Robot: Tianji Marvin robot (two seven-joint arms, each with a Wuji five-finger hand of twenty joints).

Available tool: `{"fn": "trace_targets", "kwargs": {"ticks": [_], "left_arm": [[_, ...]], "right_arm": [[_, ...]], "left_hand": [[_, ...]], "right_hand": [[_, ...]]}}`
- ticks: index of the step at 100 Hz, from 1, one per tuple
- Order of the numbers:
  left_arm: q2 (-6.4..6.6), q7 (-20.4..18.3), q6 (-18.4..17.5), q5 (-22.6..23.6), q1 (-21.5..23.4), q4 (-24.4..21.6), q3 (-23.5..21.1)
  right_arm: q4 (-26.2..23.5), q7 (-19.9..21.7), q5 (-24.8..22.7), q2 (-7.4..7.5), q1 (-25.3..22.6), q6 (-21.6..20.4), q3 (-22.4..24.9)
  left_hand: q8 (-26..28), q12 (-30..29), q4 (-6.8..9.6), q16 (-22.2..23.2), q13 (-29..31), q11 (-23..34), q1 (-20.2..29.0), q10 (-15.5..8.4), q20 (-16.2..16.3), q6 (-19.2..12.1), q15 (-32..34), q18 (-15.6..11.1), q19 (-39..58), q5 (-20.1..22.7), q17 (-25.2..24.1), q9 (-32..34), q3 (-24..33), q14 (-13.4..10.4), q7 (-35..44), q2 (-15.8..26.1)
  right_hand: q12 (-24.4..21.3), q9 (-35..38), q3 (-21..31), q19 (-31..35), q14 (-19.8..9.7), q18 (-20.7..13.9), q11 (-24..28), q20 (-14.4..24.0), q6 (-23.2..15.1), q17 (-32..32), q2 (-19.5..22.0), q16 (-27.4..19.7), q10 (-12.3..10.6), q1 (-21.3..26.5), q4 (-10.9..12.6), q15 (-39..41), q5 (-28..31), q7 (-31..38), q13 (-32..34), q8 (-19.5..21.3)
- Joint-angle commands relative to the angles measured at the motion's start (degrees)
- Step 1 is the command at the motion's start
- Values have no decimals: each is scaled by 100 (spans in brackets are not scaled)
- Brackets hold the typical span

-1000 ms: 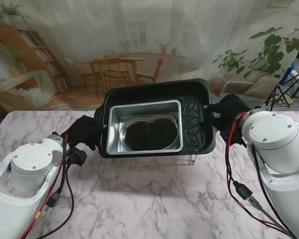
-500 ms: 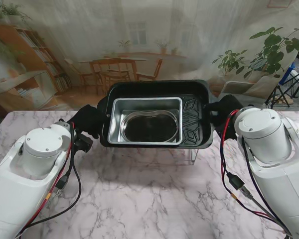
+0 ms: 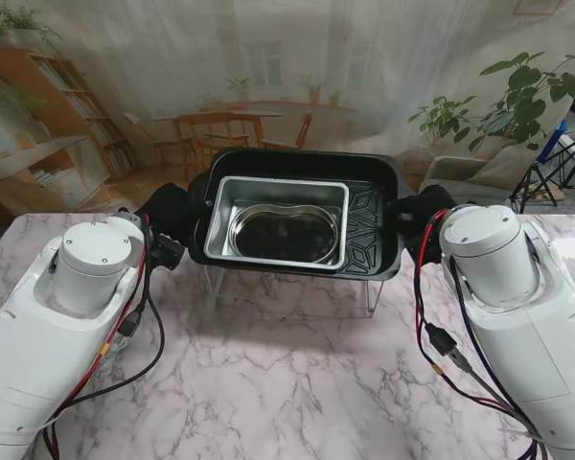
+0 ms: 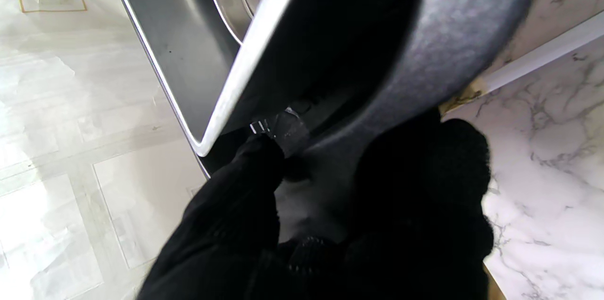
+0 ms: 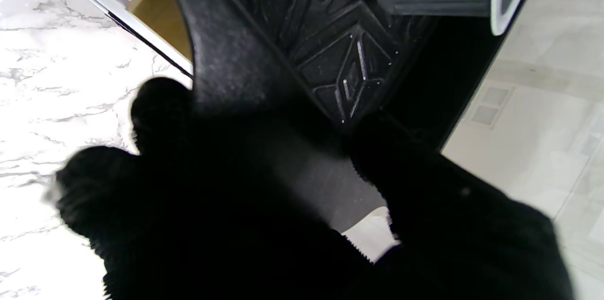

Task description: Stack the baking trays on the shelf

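Gripping the large black rectangular baking tray at its two short ends, both black-gloved hands hold it level over the clear acrylic shelf on the white marble-patterned table. The left hand clamps the tray's left rim: in the left wrist view, the thumb lies over the lip and the other fingers curl under the outer wall. The right hand clamps the opposite rim the same way; the right wrist view shows the thumb pressed on the embossed diamond-patterned floor of the tray, with the remaining fingers wrapped beneath the edge.

Between the two hands, inside the black tray, sits a smaller rectangular silver metal baking tray, pushed toward the left-hand side, so the patterned black floor is bare next to the right hand. Its rim ends just beside the left thumb. A shallow, round-cornered, dark reflective dish lies inside the silver tray.

Whether the black tray rests on the shelf top or hangs just clear of it cannot be told. Shelf legs are visible under the tray on the side nearer to me
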Motion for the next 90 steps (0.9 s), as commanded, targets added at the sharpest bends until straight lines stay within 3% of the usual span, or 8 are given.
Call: {"fn": "trace_targets", "kwargs": {"ticks": [1, 50, 90], "left_arm": [[-364, -337, -172, -202, -189, -419, 342], [-471, -130, -66, -121, -497, 6, 632], [-640, 243, 53, -226, -768, 356, 752]], "right_arm": [[-294, 238, 280, -350, 81, -76, -313], [68, -119, 432, -524, 269, -134, -278], [406, -263, 427, -609, 507, -84, -362]], "left_hand": [[74, 99, 37, 79, 196, 154, 560, -1443, -60, -2290, 241, -1008, 201, 1639, 294, 523, 257, -238, 659, 76], [68, 108, 34, 92, 179, 151, 559, -1462, -57, -2314, 234, -1029, 205, 1629, 281, 508, 239, -253, 657, 92], [59, 111, 34, 105, 155, 145, 558, -1473, -48, -2321, 230, -1028, 205, 1613, 248, 490, 229, -251, 647, 106]], "right_hand": [[90, 661, -11, 60, -439, -343, 228, -57, -3845, 54, -96, 53, -2332, 162, -135, 137, 645, 29, 64, -109], [81, 597, -94, 6, -460, -369, 240, -38, -3898, -38, -55, 23, -2370, 190, -166, 15, 576, 80, 69, -145], [38, 490, -167, -71, -439, -409, 197, -9, -3970, -186, -5, -38, -2412, 199, -162, -197, 509, 86, 49, -236]]}}
